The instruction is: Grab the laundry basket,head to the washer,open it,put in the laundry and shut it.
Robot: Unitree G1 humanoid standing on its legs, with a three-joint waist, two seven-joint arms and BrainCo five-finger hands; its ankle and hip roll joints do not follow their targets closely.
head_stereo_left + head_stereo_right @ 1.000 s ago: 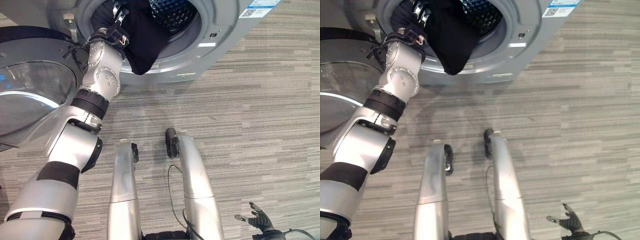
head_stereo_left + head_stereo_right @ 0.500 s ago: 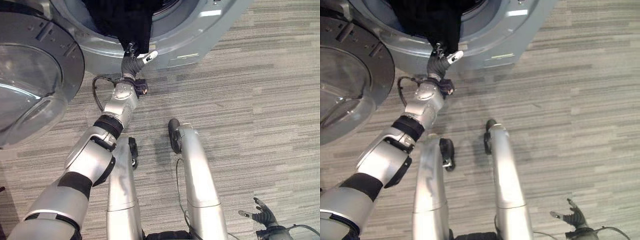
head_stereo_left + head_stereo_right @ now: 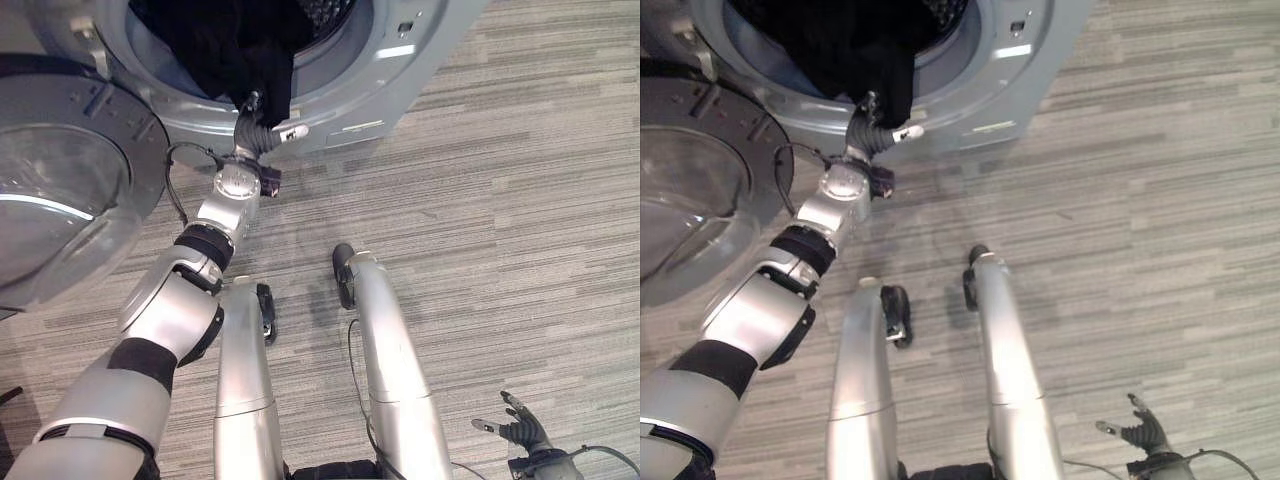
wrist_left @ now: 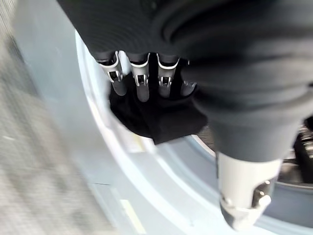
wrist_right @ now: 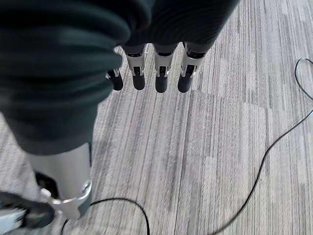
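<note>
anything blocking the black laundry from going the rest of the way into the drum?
Nothing visible. The black laundry hangs over the washer opening's lower rim, the door is swung open to the robot's left, and the left hand sits just below the cloth's hanging edge.

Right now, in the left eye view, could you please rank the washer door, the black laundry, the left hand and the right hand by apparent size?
1. washer door
2. black laundry
3. left hand
4. right hand

The two hands look close in size, so their order is unsure.

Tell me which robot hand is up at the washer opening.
The left robot hand, reaching to the black laundry hanging over the washer rim; the right robot hand hangs open low over the floor.
</note>
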